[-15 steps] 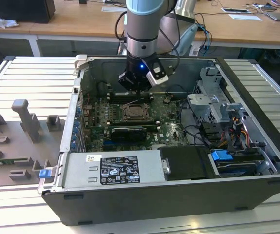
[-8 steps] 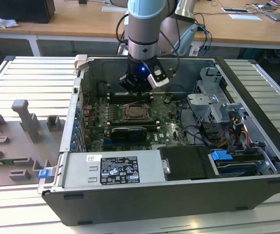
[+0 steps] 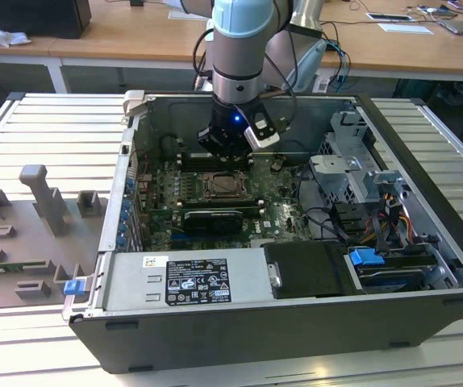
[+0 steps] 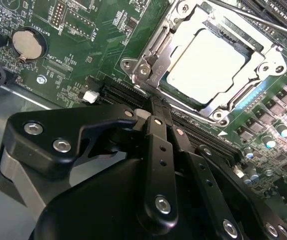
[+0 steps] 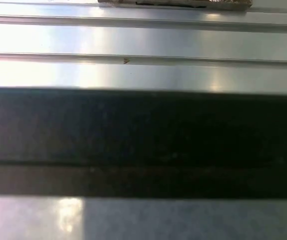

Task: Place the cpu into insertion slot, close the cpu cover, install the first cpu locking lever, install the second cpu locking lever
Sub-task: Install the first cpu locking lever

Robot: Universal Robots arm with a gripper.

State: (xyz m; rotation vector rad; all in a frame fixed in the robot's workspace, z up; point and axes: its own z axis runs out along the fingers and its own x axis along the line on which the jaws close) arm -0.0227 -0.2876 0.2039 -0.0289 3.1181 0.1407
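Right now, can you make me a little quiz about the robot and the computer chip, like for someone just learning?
1. True or false: the cpu lies in the insertion slot on the green motherboard.
2. What lies around the chip in the second wrist view? A) the cpu cover B) a blue cable C) a black memory stick
3. Fill in: in the exterior view, the gripper hangs inside the open computer ____.

Key
1. True.
2. A: a silvery metal frame lies around it.
3. Case.
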